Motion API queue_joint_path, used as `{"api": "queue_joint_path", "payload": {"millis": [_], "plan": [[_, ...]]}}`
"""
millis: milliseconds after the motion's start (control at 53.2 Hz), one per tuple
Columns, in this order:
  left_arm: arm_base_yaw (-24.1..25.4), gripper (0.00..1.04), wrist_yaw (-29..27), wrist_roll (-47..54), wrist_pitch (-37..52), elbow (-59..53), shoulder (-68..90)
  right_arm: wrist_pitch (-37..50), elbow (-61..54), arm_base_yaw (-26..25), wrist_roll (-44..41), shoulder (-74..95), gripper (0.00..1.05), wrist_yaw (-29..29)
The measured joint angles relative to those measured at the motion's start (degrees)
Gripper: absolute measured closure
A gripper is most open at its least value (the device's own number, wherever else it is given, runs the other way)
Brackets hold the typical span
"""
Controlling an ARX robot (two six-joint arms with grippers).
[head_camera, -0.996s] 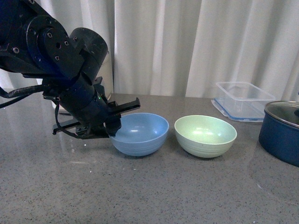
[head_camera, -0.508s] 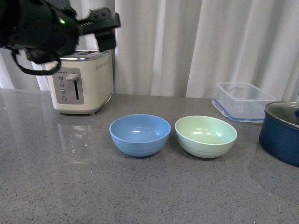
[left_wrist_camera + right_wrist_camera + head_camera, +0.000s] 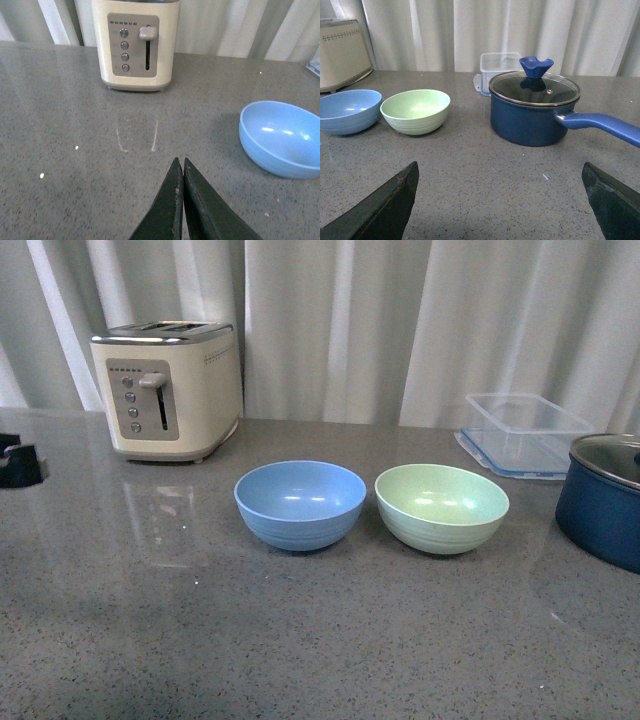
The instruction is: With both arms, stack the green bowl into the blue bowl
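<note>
The blue bowl (image 3: 300, 505) and the green bowl (image 3: 442, 507) stand upright side by side on the grey counter, close together, blue to the left. Both are empty. My left gripper (image 3: 180, 162) is shut and empty, low over the counter, well to the left of the blue bowl (image 3: 282, 137). Only a small black part of the left arm (image 3: 18, 465) shows at the front view's left edge. My right gripper (image 3: 499, 164) is open wide and empty, over bare counter, with the green bowl (image 3: 415, 111) and blue bowl (image 3: 347, 111) ahead of it.
A cream toaster (image 3: 168, 390) stands at the back left. A clear plastic container (image 3: 525, 433) sits at the back right. A dark navy pot (image 3: 605, 500) with a glass lid stands right of the green bowl, its handle (image 3: 600, 125) sticking out.
The left arm, which was at the blue bowl's left side, rose and swung away to the left, almost out of the front view. The bowls have not moved.
</note>
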Motion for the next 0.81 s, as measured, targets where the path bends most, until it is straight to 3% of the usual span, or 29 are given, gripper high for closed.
{"api": "queue_joint_path", "payload": {"millis": [263, 414, 808], "plan": [[2.29, 1.01, 1.88, 0.04, 0.37, -9.79, -9.2, 0.0, 0.0, 0.0, 0.0, 0.0, 0.1, -0.02], [6.05, 1.01, 5.64, 0.07, -1.42, -13.97, -15.21, 0.0, 0.0, 0.0, 0.0, 0.0, 0.1, 0.0], [6.29, 1.01, 5.75, 0.07, -8.85, -19.63, -28.22, 0.0, 0.0, 0.0, 0.0, 0.0, 0.1, 0.0]]}}
